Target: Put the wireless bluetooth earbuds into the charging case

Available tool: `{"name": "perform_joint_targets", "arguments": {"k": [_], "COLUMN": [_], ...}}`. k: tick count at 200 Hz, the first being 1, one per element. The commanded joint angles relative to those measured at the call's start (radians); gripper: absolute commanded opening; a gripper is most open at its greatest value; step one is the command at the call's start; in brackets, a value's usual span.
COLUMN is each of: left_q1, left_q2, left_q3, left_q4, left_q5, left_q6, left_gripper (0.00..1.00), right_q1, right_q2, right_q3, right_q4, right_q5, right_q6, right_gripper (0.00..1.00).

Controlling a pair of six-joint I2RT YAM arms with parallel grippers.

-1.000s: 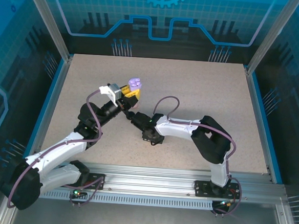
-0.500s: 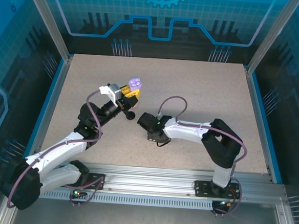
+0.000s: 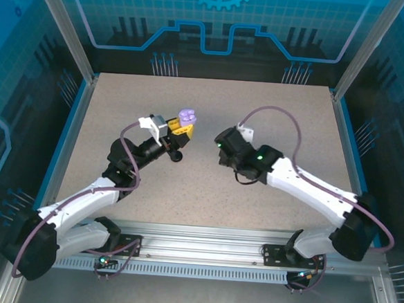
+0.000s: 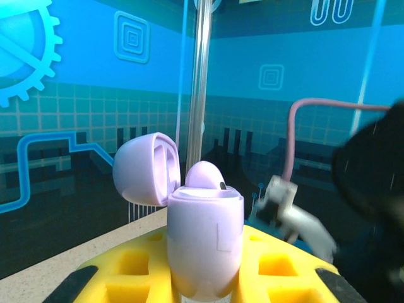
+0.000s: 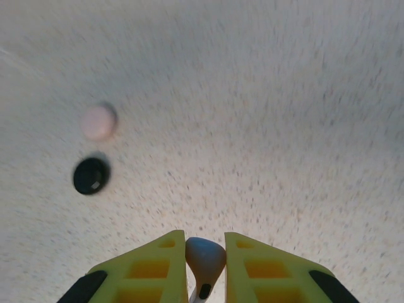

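My left gripper (image 3: pixel 181 126) is shut on the lavender charging case (image 3: pixel 186 115) and holds it upright above the table, left of centre. In the left wrist view the case (image 4: pixel 205 243) stands between the yellow fingers (image 4: pixel 284 265) with its lid (image 4: pixel 144 168) swung open, and one lavender earbud (image 4: pixel 205 175) pokes out of the top. My right gripper (image 3: pixel 223 142) hangs just right of the case, apart from it. The right wrist view shows it (image 5: pixel 205 243) shut on a second lavender earbud (image 5: pixel 205 254), bulb end forward, above the bare table.
A black round case (image 5: pixel 91 175) and a pale pink round case (image 5: pixel 99 121) lie on the speckled table (image 5: pixel 284 126) ahead and left of my right gripper. In the top view the black case (image 3: pixel 178 155) sits just below the left gripper. Blue and black walls fence the table.
My right arm has swung up and back from the near middle of the table, carrying the earbud to just right of the case. The left gripper has shifted slightly right.
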Motion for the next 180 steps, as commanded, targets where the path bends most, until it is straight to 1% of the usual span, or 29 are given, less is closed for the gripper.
{"name": "perform_joint_targets", "arguments": {"k": [1, 29, 72, 106, 146, 180], "left_q1": [-0.011, -0.026, -0.054, -0.059, -0.065, -0.067], "left_q2": [0.011, 0.039, 0.082, 0.113, 0.153, 0.167], "left_q3": [0.014, 0.020, 0.055, 0.087, 0.119, 0.137], "left_q4": [0.067, 0.109, 0.122, 0.117, 0.131, 0.128], "left_q5": [0.050, 0.052, 0.068, 0.091, 0.107, 0.115], "left_q6": [0.025, 0.042, 0.080, 0.089, 0.089, 0.089], "left_gripper": [0.00, 0.00, 0.00, 0.00, 0.00, 0.00], "right_q1": [-0.031, -0.058, -0.063, -0.063, -0.056, -0.040], "right_q2": [-0.084, -0.140, -0.162, -0.171, -0.187, -0.187], "right_q3": [0.069, 0.138, 0.237, 0.264, 0.247, 0.227], "right_q4": [0.018, 0.074, 0.161, 0.246, 0.340, 0.384], "right_q5": [0.019, -0.037, -0.136, -0.229, -0.330, -0.360], "right_q6": [-0.144, -0.251, -0.382, -0.459, -0.520, -0.538], "right_gripper": [0.18, 0.18, 0.18, 0.18, 0.18, 0.19]}}
